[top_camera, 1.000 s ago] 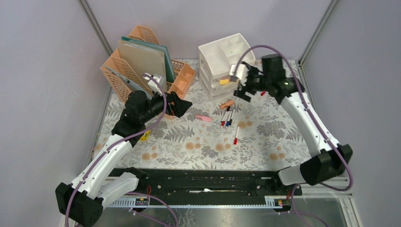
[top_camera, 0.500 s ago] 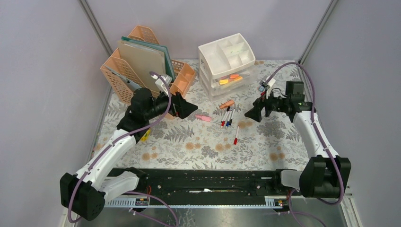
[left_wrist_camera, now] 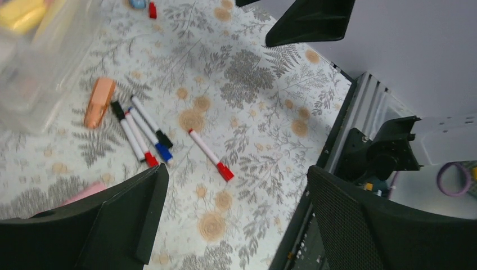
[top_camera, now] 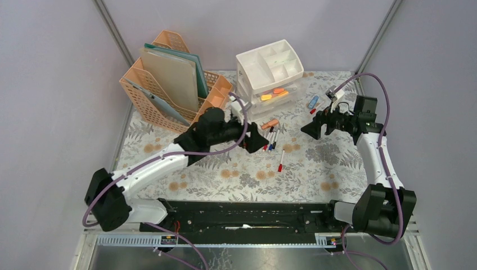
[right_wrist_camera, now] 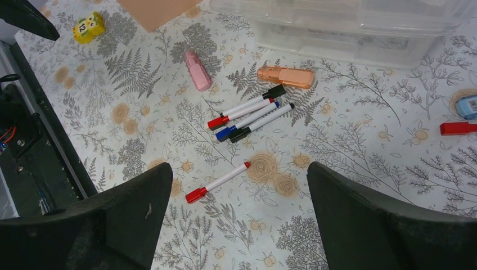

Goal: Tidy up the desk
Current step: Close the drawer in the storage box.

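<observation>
- Over the middle of the tabletop (top_camera: pixel 326 169), the left claw (top_camera: pixel 260 140) hovers just left of the pens (top_camera: pixel 271 138), its fingers wide apart and empty.
- Right claw (top_camera: pixel 308 130) hangs to the right of the pens, also spread and empty.
- Tabletop lies beyond the arm bases, with the rack (top_camera: pixel 169 79) and drawers (top_camera: pixel 269 79) at its far edge.

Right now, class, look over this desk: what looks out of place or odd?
Loose stationery lies scattered on the desk instead of stored: a cluster of markers, a lone red-capped marker, an orange highlighter, a pink highlighter and a small yellow block. Nothing looks spilled or damaged.
</observation>
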Tool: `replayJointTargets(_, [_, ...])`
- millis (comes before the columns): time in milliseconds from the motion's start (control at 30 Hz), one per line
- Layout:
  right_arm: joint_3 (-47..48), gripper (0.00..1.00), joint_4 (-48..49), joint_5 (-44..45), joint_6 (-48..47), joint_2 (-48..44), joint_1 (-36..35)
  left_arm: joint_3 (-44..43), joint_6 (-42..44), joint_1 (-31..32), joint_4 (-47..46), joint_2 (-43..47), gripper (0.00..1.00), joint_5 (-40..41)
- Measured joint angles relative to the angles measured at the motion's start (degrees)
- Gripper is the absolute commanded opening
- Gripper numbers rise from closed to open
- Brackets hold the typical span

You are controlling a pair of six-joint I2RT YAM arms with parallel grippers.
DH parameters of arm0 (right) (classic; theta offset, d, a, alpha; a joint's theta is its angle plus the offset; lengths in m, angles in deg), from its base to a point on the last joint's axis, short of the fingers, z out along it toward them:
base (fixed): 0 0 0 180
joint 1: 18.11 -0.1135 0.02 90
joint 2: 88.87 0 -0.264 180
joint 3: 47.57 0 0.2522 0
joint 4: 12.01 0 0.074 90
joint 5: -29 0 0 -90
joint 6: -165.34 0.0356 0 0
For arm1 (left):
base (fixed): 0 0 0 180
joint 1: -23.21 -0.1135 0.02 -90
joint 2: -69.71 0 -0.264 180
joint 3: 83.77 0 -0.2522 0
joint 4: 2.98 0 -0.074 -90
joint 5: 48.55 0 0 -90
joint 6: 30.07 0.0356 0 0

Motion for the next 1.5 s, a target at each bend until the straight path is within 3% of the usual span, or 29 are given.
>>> replayJointTargets(333, [0.0,0.97,0.1,0.1,0.0,-0.1,3.6,-22.4,12.4,6.1,6.6,-18.0,0.98,5.3])
replayJointTargets(500, [0.0,0.98,0.1,0.1,0.0,-0.1,5.4,-34.0,16.2,6.1,13.9,-27.7,0.88,6.7])
replayJointTargets(600, [0.0,0.98,0.1,0.1,0.1,-0.1,6.0,-40.2,18.7,6.1,18.4,-32.8,0.72,7.6])
replayJointTargets(733, [0.0,0.98,0.1,0.0,0.1,-0.1,6.2,-47.0,22.3,6.1,23.0,-38.9,0.34,10.7])
replayJointTargets(833, [0.0,0.98,0.1,0.0,0.1,-0.1,6.3,-50.5,25.9,6.1,25.3,-42.5,0.21,14.4])
replayJointTargets(933, [0.0,0.98,0.1,0.0,0.1,-0.1,6.4,-53.2,29.0,6.1,26.9,-45.6,0.14,18.3])
replayJointTargets(1133, [0.0,0.98,0.1,0.0,0.1,-0.1,6.4,-57.5,36.0,6.1,26.3,-50.9,0.11,28.1])
replayJointTargets(1233, [0.0,0.98,0.1,0.0,0.1,-0.1,6.4,-60.2,38.3,5.8,24.7,-54.0,0.21,33.6])
replayJointTargets(1333, [0.0,0.98,0.1,0.0,0.1,-0.1,6.4,-63.6,39.2,5.1,23.4,-57.4,0.37,38.0])
replayJointTargets(1500, [0.0,0.99,0.1,0.0,0.1,-0.1,6.4,-64.6,38.5,3.1,21.1,-58.9,0.48,40.4])
